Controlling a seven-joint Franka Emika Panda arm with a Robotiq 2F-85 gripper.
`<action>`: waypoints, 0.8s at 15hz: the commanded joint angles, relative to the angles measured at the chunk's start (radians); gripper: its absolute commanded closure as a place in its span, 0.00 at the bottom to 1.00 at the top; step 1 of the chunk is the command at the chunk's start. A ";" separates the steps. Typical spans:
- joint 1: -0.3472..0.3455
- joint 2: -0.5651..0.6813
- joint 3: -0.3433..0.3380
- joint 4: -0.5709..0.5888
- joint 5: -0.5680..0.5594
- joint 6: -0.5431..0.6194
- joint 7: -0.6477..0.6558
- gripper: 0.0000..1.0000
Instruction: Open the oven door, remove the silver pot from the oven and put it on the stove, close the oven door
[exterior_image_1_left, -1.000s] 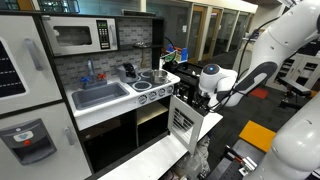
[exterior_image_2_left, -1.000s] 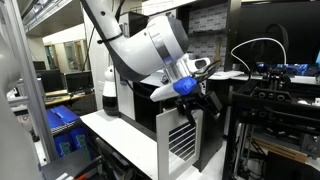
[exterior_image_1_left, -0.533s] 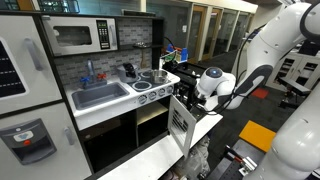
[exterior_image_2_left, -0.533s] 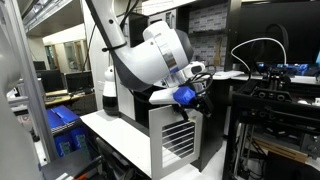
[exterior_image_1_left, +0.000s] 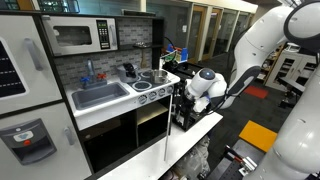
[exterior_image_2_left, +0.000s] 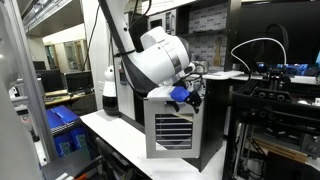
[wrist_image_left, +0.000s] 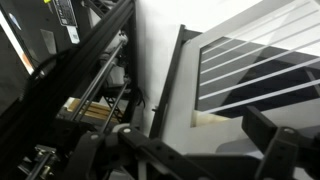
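- Gripper (exterior_image_2_left: 181, 96) sits at the upper edge of the oven door (exterior_image_2_left: 170, 130), mid-frame in that exterior view; the blue part is right against the door's top corner.
- Wrist view: fingers (wrist_image_left: 278, 148) show at the bottom left and bottom right, spread wide. The jaws look fully apart and I see nothing clamped between them. The door's edge runs down between the two fingers.
- The door is swung out from the cabinet. One exterior view shows it face-on with its slatted window; in the other it's nearly edge-on, just right of centre.
- The door's slats fill the upper right of the wrist view (wrist_image_left: 250, 65), with dark framing to the left of it.
- Silver pot: on the stove top in one exterior view. The oven opening is in plain view and is dark with a light shelf inside.
- Stove (exterior_image_1_left: 152, 78) sits at frame centre on the counter, just left of the gripper, with silver burners on top.
- Sink (exterior_image_1_left: 100, 95) is left of the stove and the microwave (exterior_image_1_left: 80, 37) is above it, upper left.
- Arm (exterior_image_1_left: 262, 40) comes in from the upper right.
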 joint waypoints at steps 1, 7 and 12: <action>0.044 0.061 0.025 0.088 -0.084 0.065 0.073 0.00; 0.134 0.067 0.055 0.197 -0.292 0.041 0.190 0.00; 0.169 0.074 0.077 0.223 -0.431 0.054 0.262 0.00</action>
